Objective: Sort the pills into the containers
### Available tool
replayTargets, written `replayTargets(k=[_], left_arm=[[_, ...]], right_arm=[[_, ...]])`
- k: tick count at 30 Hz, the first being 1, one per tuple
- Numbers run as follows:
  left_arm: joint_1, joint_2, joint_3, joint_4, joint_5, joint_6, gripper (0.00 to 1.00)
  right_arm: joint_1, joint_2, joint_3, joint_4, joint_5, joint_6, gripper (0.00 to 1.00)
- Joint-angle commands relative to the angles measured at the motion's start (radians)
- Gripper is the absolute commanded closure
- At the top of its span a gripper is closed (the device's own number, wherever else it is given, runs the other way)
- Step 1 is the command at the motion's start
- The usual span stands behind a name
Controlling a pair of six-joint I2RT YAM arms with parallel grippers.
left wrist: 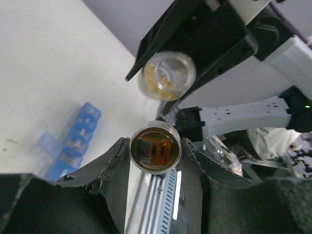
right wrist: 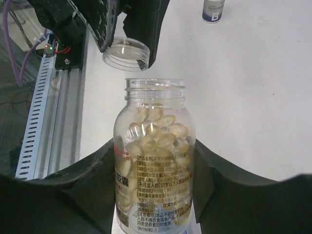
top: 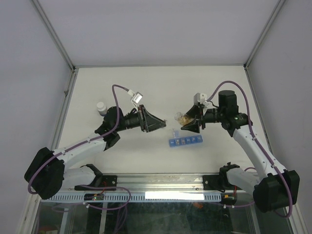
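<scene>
Top external view; I log items from 9 o'clock across to 3 o'clock.

1. Small white bottle [top: 101,107]: upright at 9 o'clock on the table [top: 161,83], beside the left arm.
2. Left gripper [top: 155,122]: fingers narrowed onto a clear round cap [right wrist: 126,54], held off the table.
3. Blue pill organiser [top: 185,141]: flat on the table at 5 o'clock from centre, with the second lid from the left raised. I see it lying apart from both grippers, at 6 o'clock from the right one.
4. Right gripper [top: 189,124]: clamped around an uncapped clear bottle [right wrist: 153,161] of yellow softgel capsules [right wrist: 156,136]. Its mouth faces the cap, near it but not touching.
</scene>
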Motion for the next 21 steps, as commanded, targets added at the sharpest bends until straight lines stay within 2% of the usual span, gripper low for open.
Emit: replayTargets(k=[1, 10, 21], left_arm=[[0.0, 0.06, 0.015, 0.328, 0.182, -0.213, 0.82], [-0.001, 0.153, 0.046, 0.336, 0.162, -0.225, 0.82], [0.0, 0.152, 0.049, 0.319, 0.09, -0.214, 0.82]], right_arm=[[0.045, -0.031, 0.028, -0.037, 0.068, -0.09, 1.0], [0.12, -0.03, 0.031, -0.058, 0.127, -0.119, 1.0], [0.156, -0.029, 0.036, -0.077, 0.146, -0.14, 1.0]])
